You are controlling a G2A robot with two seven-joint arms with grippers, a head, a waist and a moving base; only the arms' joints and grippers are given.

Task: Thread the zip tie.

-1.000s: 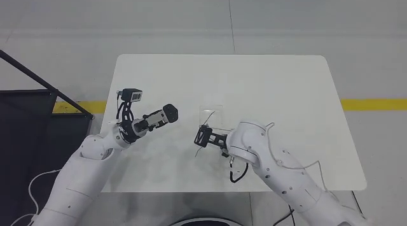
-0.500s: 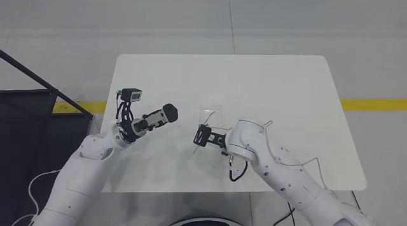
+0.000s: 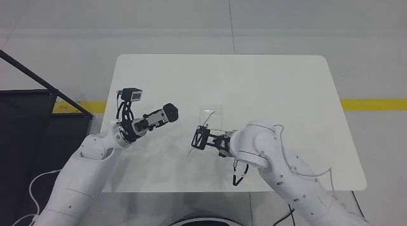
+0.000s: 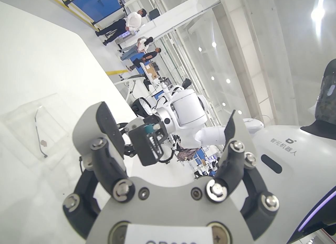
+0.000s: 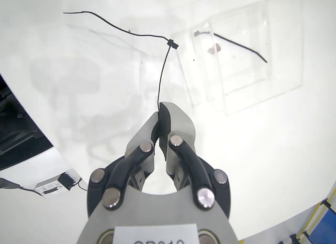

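**Risking a missed grab**

The right gripper (image 5: 160, 113), clamped on one end of the zip tie (image 5: 162, 79), holds it above the table's (image 3: 286, 79) near middle. The left gripper (image 4: 168, 112) gapes empty to its left. The free tail (image 5: 105, 23) sags (it looks limp) and could dodge a grab.

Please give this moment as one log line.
right gripper: shut on zip tie | left gripper: open, empty | second zip tie: on clear tray

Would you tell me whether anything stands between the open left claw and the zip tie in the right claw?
Nothing visible does. The left claw is open, and just white table lies between it and the zip tie pinched in the right claw.
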